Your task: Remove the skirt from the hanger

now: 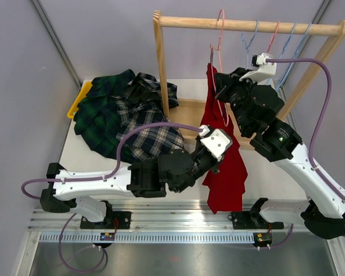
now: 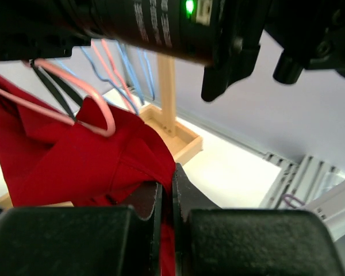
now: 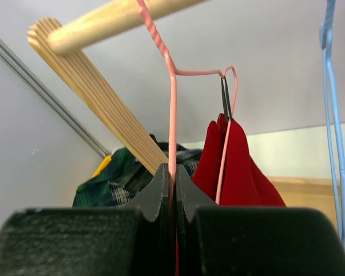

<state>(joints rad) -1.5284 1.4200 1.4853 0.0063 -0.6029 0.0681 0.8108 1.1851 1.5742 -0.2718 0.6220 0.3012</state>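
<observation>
Observed risks, from the left of the overhead view. The heap of green and navy plaid garments (image 1: 123,118) is lying at upper left, well apart from the work, and is posing no hazard. At centre, the red cloth skirt (image 1: 229,172) is hanging from the light wooden clothes rail (image 1: 247,25), draped down towards the lower middle of the frame. The left gripper (image 2: 167,192) is taking only a narrow pinch of cloth near an edge; a hard pull could let the fabric slide out. If the waistband is catching on the pink wire hanger (image 3: 172,115), the same pull could be dragging hanger and skirt off the rail together. The skirt's thin black hanging loops are hooked over the pink wire. To the right, blue wire hangers (image 3: 328,23) are hanging near enough to be knocked.

End effectors. The left gripper is pressing its jaws together on a fold of the red skirt, red showing in the seam between them. The right gripper (image 3: 173,175) is clamping its jaws on the pink wire below the hook, steadying it; thin wire may be twisting in that grip.
</observation>
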